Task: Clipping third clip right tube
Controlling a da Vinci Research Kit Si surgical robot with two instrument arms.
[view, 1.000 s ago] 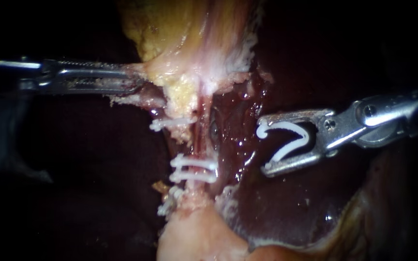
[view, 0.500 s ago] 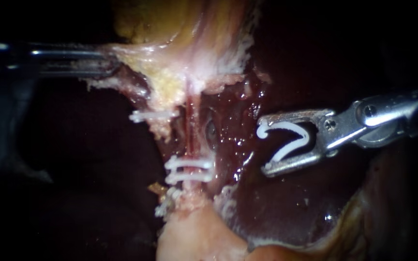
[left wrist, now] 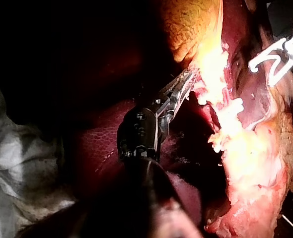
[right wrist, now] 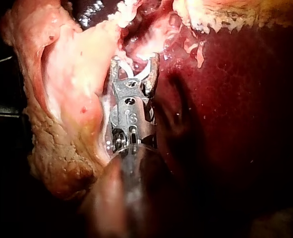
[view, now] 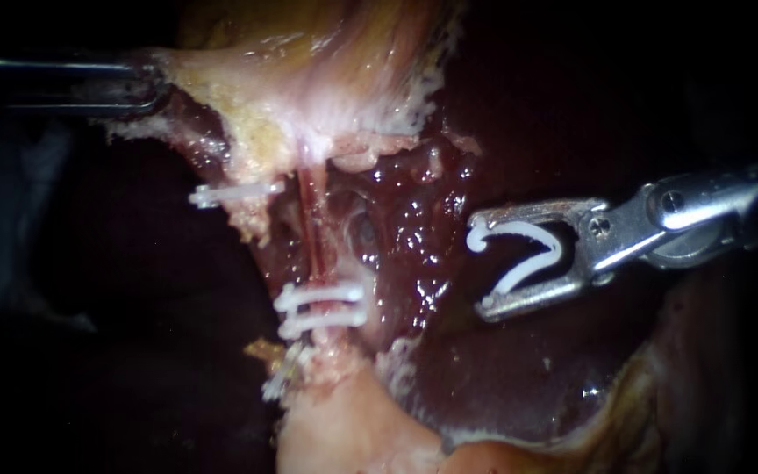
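Note:
A thin red tube [view: 311,230] runs down from the pale gallbladder tissue [view: 309,96] over the dark liver [view: 502,377]. Two white clips [view: 322,305] cross its lower end. Another clip [view: 234,192] sits higher to the left, and one more [view: 279,374] lies lower down. My left instrument [view: 153,88] is shut on the gallbladder's edge and holds it stretched to the left; it also shows in its wrist view [left wrist: 185,83]. My right instrument [view: 479,262] holds an open white clip [view: 519,254] between its spread jaws, to the right of the tube and apart from it.
Wet red raw tissue [view: 414,202] lies between the tube and my right instrument. Pale fatty tissue [view: 344,430] bulges below the clips. In the left wrist view grey cloth [left wrist: 22,163] lies beside the liver.
My left instrument has pulled the gallbladder edge further left, and the tube with its clips has swung left with it. My right instrument has stayed still with its clip.

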